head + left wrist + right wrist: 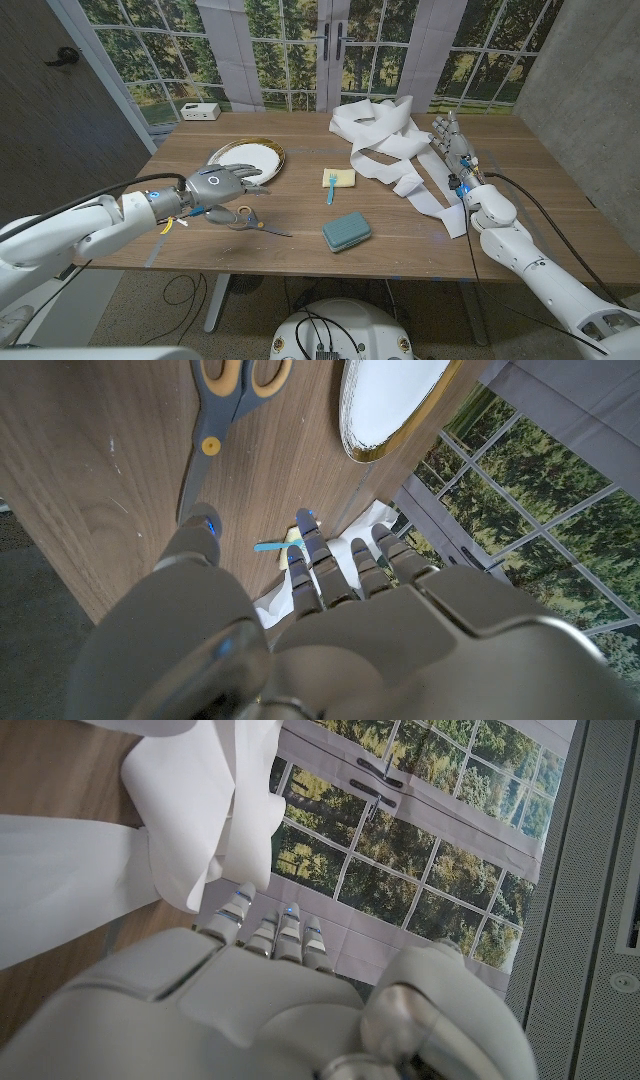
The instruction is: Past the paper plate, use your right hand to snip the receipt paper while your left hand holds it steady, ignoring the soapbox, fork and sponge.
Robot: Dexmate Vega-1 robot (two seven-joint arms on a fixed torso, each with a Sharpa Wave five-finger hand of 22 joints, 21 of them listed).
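The receipt paper [383,133] lies in a loose white heap at the table's far middle, with strips trailing toward the right edge. My right hand [453,142] is beside the heap on its right, fingers stretched out and holding nothing; the paper [195,820] shows just past its fingers [262,932]. Grey scissors with yellow-lined handles [246,217] lie on the table near the left front. My left hand [224,183] hovers just above them, fingers spread and empty. In the left wrist view the scissors [224,408] lie beyond my fingers [318,565]. The gold-rimmed paper plate [250,154] is behind my left hand.
A yellow sponge [341,177] with a blue fork [329,188] lies mid-table. A teal soapbox [346,231] sits nearer the front edge. A small white box [200,111] stands at the far left corner. Windows and a door close off the back.
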